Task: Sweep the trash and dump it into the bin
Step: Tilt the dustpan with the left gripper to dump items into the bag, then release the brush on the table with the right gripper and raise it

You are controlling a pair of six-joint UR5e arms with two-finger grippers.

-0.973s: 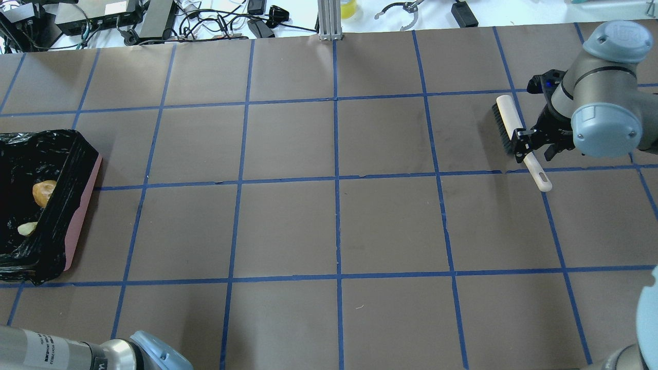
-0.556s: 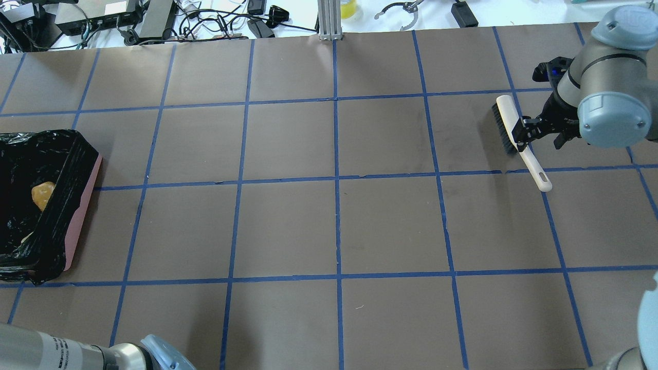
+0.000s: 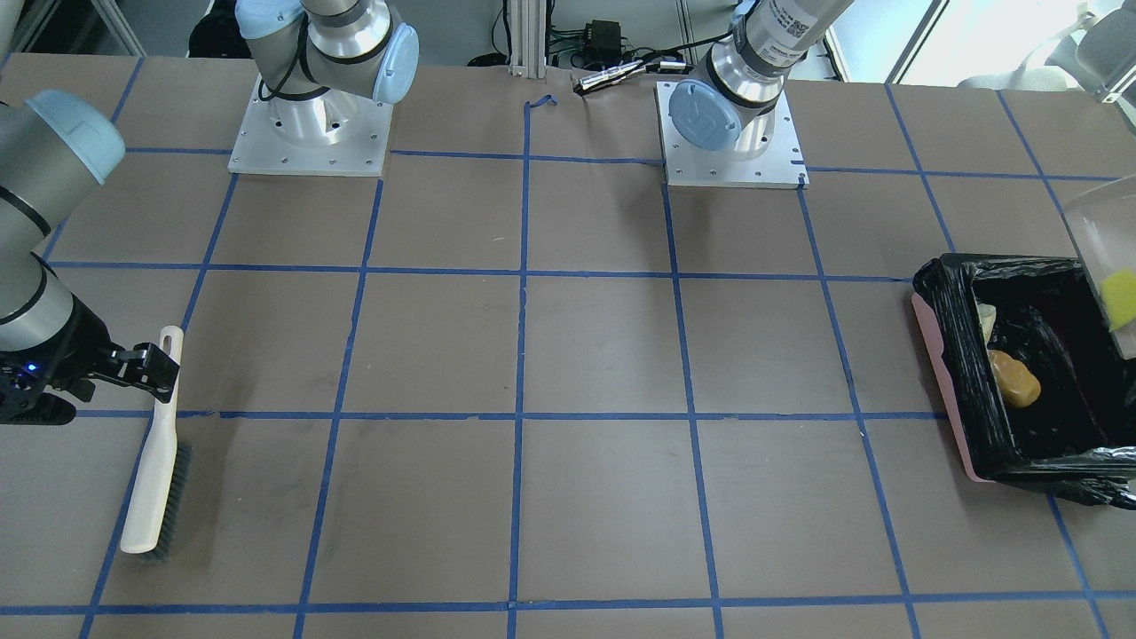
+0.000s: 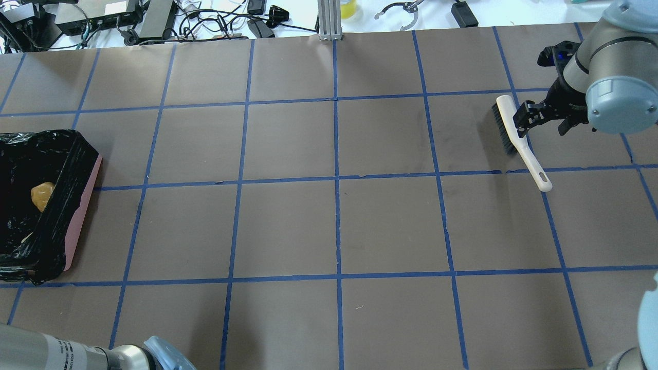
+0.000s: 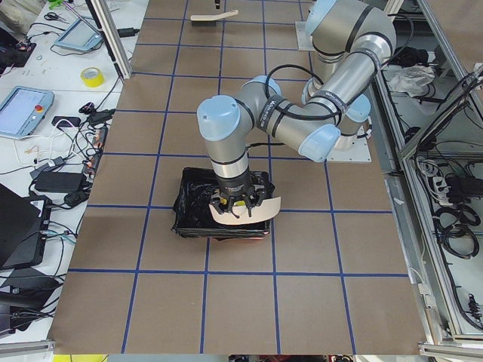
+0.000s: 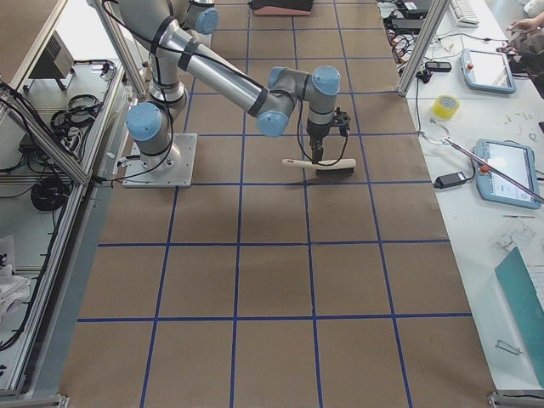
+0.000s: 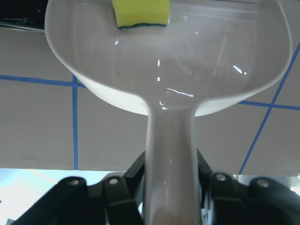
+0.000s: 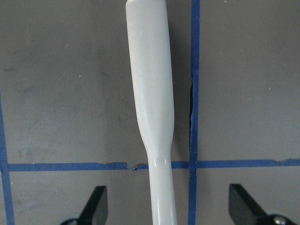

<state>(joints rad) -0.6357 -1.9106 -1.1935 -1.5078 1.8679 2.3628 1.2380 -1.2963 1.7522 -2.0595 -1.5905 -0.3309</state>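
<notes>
The bin point(image 3: 954, 355), pink with a black bag, stands at the table's end; it also shows in the overhead view point(image 4: 77, 205). The orange-brown lump point(image 3: 1014, 380) and the cream peel piece point(image 3: 985, 315) lie inside it. My left gripper point(image 7: 171, 173) is shut on the handle of the beige dustpan point(image 7: 187, 70), held tilted over the bin. The yellow wedge point(image 7: 140, 13) sits at the pan's front lip and also shows in the front-facing view point(image 3: 1120, 300). My right gripper point(image 4: 545, 119) is open and empty, just above the brush point(image 4: 509, 128).
The white brush with dark bristles lies flat on the brown paper point(image 3: 160, 453), its handle between my right gripper's spread fingers point(image 8: 96, 206). Blue tape lines grid the table. Cables and devices point(image 4: 128, 20) line the far edge.
My right gripper has risen a little over the brush and opened wider. The brush has not moved. In the bin, the peel piece has slipped out of overhead sight.
</notes>
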